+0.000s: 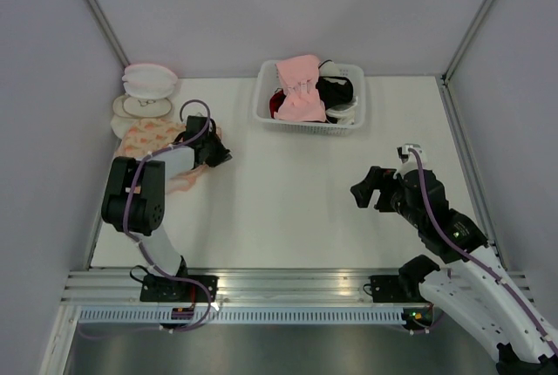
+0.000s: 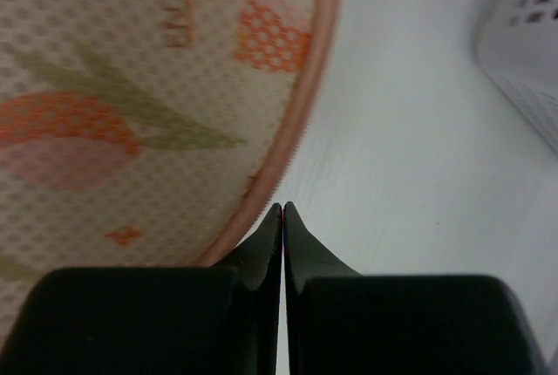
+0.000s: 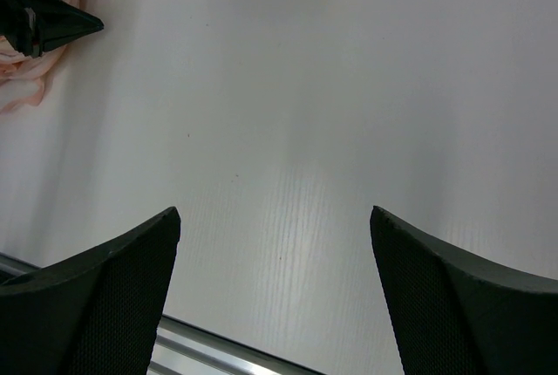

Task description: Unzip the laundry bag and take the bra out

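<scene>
The peach-pink laundry bag (image 1: 150, 139) with orange print lies at the table's left side, partly under my left arm. In the left wrist view its printed mesh (image 2: 131, 87) fills the upper left, with the pink zip rim curving down to my fingertips. My left gripper (image 2: 283, 209) is shut, its tips together right at that rim; I cannot tell whether anything is pinched between them. From above, the left gripper (image 1: 223, 156) sits at the bag's right edge. My right gripper (image 1: 361, 191) hovers open over bare table (image 3: 275, 218). A pale pink bra (image 1: 301, 87) lies on top in the basket.
A white basket (image 1: 261, 106) at the back centre holds black, red and white garments beside the pink one. Two round cases, the upper white-and-pink and the lower cream-white with a line drawing, are stacked in the back left corner. Walls close in the left, back and right sides.
</scene>
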`<state>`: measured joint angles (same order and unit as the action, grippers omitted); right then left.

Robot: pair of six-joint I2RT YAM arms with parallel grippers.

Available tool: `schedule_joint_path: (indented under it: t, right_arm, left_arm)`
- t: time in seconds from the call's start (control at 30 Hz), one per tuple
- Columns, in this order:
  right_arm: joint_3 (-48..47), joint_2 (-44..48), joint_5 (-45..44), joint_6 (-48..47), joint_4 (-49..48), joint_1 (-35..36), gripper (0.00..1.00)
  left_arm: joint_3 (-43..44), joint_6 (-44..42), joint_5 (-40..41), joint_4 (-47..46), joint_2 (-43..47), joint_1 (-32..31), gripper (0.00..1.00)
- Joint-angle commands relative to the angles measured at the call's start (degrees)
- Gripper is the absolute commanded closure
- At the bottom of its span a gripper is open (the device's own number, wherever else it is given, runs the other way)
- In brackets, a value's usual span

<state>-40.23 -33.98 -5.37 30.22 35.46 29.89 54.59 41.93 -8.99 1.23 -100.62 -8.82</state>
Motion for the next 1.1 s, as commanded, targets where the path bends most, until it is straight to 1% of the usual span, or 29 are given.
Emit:
schedule_joint_path:
  t: [0.0,0.07,0.13,0.17,0.23,0.3,0.33,0.47,0.6,0.67,0.7,0.73,0.77,0.8,0.83,0.87,0.9,0.93,0.97,1.0,1.03,1.07]
  right_arm:
    - [-1.6,-0.1,-1.5,-0.6,0.7,0.0,0.06]
    - [-1.8,-0.1,-1.6,-0.7,0.8,0.1,0.06]
    - [-2.0,0.0,-1.6,-0.7,1.0,0.1,0.06]
    - [-2.0,0.0,-1.6,-0.9,1.0,0.0,0.06]
    - [-2.0,0.2,-1.6,-0.9,1.1,0.0,0.06]
    - [-1.9,0.1,-1.6,-0.9,1.1,0.0,0.06]
    - [-1.9,0.1,-1.4,-0.9,1.0,0.1,0.06]
    - [-2.0,-0.1,-1.5,-1.0,1.1,0.1,0.06]
    - [-2.1,-0.1,-1.2,-0.9,1.0,0.1,0.05]
    - [-2.1,-0.1,-1.3,-0.8,1.1,0.0,0.05]
    - [-2.0,0.0,-1.4,-0.8,1.0,0.0,0.05]
    - [-2.0,0.1,-1.6,-0.7,1.1,0.0,0.05]
    - [-2.0,0.2,-1.9,-0.7,1.0,0.0,0.03]
    - [-2.0,0.2,-2.1,-0.5,1.1,0.0,0.02]
    - [-2.0,0.3,-2.5,-0.6,1.0,0.0,0.02]
    - [-2.0,0.2,-2.8,-0.5,0.9,0.0,0.02]
    - [-1.9,0.1,-3.1,-0.6,0.8,0.0,0.02]
    - [-1.8,0.0,-3.2,-0.5,0.8,0.1,0.02]
    - [-1.8,-0.3,-3.2,-0.5,0.7,0.0,0.02]
    - [-1.8,-0.3,-3.4,-0.4,0.7,0.0,0.02]
    - [-1.5,-0.1,-3.3,-0.3,0.3,0.0,0.02]
    - [-1.5,0.1,-3.3,-0.2,0.1,0.0,0.02]
  left_arm:
    - [2.5,-1.6,10.7,7.1,-1.1,0.5,0.98]
    - [4.5,-1.7,12.7,10.3,-3.0,1.0,0.98]
    - [6.1,-1.7,12.8,13.2,-4.4,2.7,0.98]
    - [6.1,-1.6,13.0,13.3,-4.8,3.2,0.98]
    - [5.4,-1.2,15.0,13.3,-3.9,4.0,0.98]
    - [4.4,-1.1,18.5,13.3,-2.1,4.2,0.98]
    - [4.0,-0.9,21.5,13.4,-1.5,4.4,0.98]
    - [2.9,-0.3,24.2,14.4,0.4,6.3,0.98]
    - [2.6,-0.1,23.5,14.5,0.7,7.4,0.98]
    - [2.2,-0.1,21.4,14.1,1.6,7.4,0.98]
    - [1.8,-0.1,20.2,12.8,2.3,7.3,0.98]
    - [-0.2,-0.4,16.2,10.9,3.4,7.3,0.98]
    - [-1.1,-1.6,14.2,9.2,6.5,7.2,0.96]
    - [-2.1,-1.9,13.0,6.9,8.1,6.5,0.86]
    - [-3.9,-2.8,8.7,5.4,9.7,6.1,0.59]
    - [-4.6,-3.8,6.6,4.8,13.4,5.4,0.46]
    - [-5.0,-4.3,5.8,4.7,15.0,3.7,0.35]
    - [-5.7,-4.9,3.6,4.7,16.8,2.8,0.16]
    - [-6.2,-5.4,2.3,4.7,18.5,1.8,0.11]
    - [-6.6,-5.7,1.1,4.5,21.5,0.0,0.07]
    - [-7.3,-6.2,-1.8,4.7,24.0,-1.9,0.01]
    - [-7.7,-6.2,-3.0,4.7,24.1,-1.9,0.00]
